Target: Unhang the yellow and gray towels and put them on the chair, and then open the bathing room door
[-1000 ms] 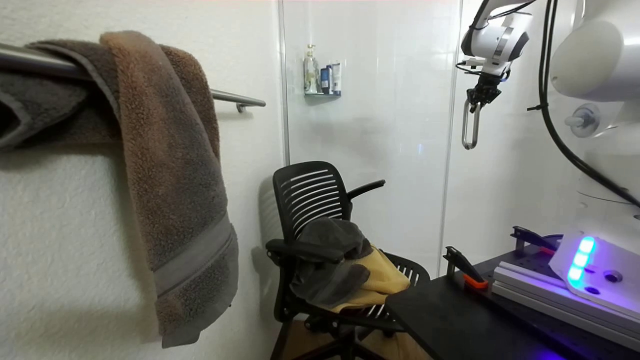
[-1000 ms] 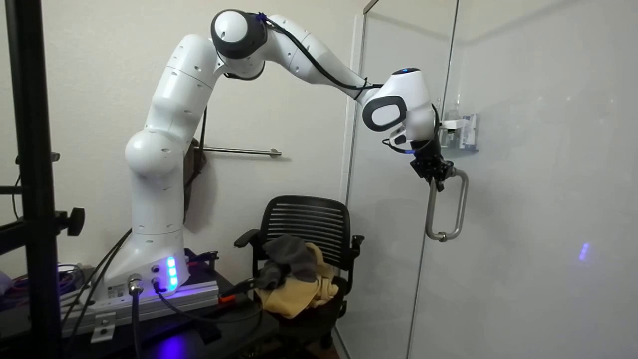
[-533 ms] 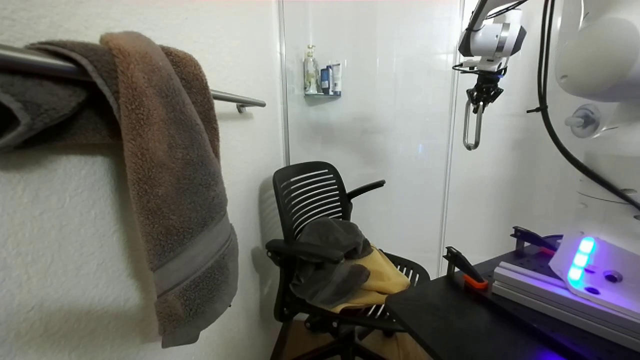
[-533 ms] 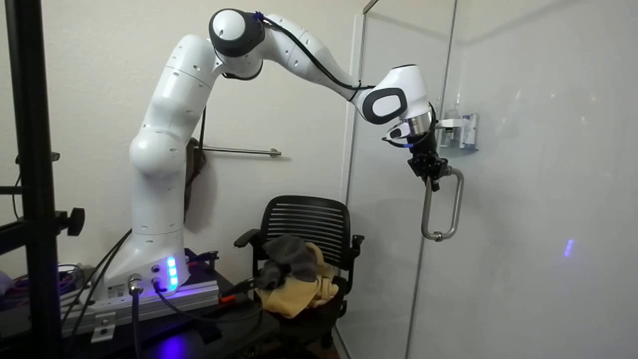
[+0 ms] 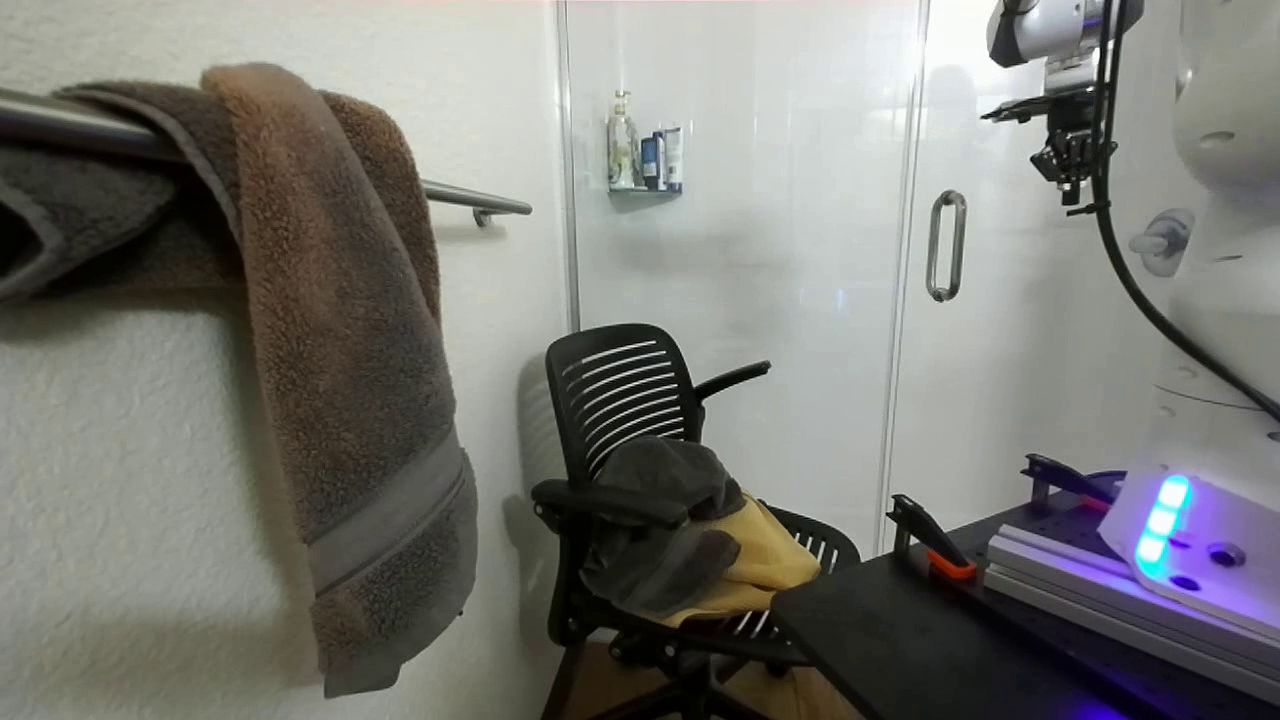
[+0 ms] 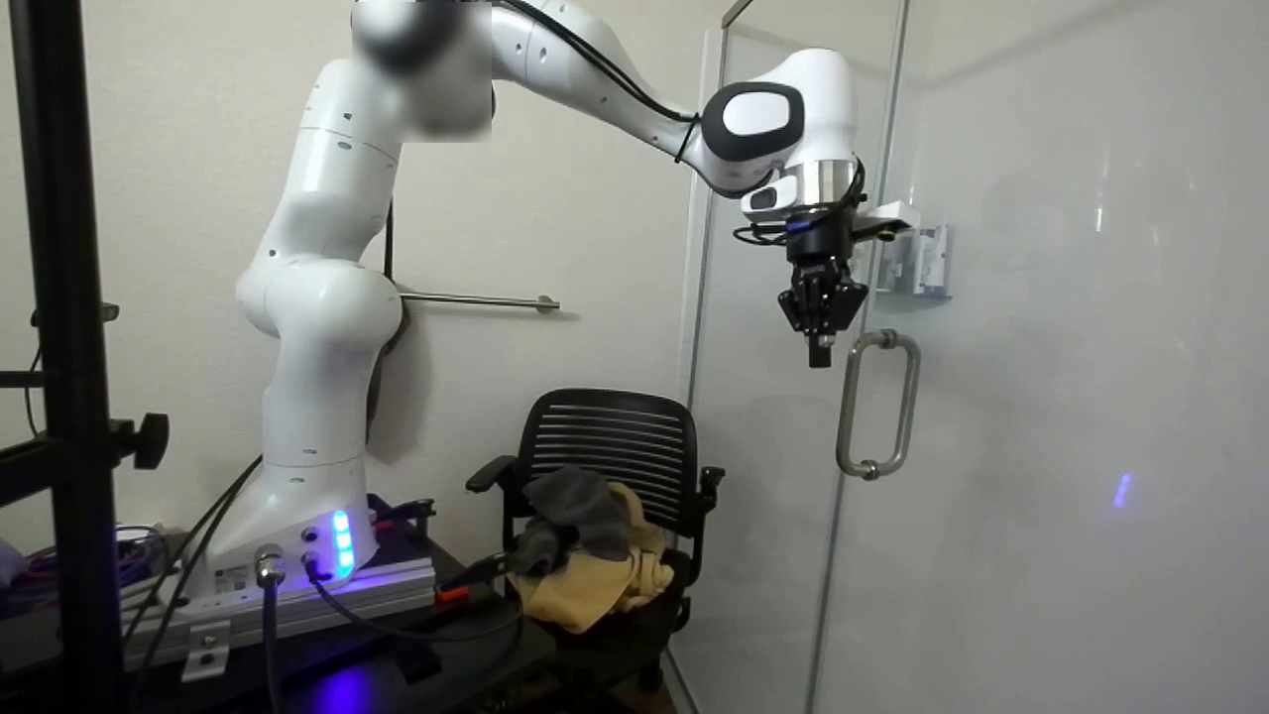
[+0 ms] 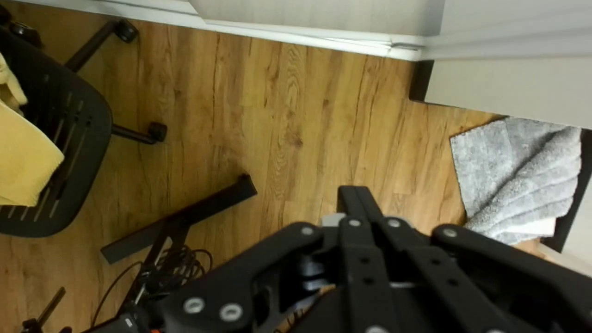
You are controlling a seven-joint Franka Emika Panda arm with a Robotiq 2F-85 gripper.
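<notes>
My gripper (image 6: 820, 357) hangs pointing down, shut, with nothing between its fingertips; the wrist view shows the two fingers (image 7: 350, 199) pressed together. It stands beside the upper part of the silver bar handle (image 6: 849, 407) and apart from it. That handle sits on the clear glass bathing room door (image 6: 1041, 555). The door is slightly ajar. On the seat of the black chair (image 6: 610, 426) lie both towels, crumpled: the gray towel (image 6: 580, 511) rests on top of the yellow towel (image 6: 575, 590). In the wrist view only the yellow towel (image 7: 23, 157) shows, at the left edge.
A brown towel (image 5: 340, 350) hangs over the wall rail (image 5: 475, 195). Bottles stand on a corner shelf (image 5: 640, 188). The black table (image 5: 880, 630) with clamps carries the arm's base. Below the gripper are wood floor (image 7: 296, 120), a black stand foot (image 7: 185, 217) and a gray mat (image 7: 490, 162).
My gripper was at the top of the handle, its fingers around the bar; it has come off, back toward the robot, and closed empty. The handle and door edge have shifted slightly. The towels stayed still.
</notes>
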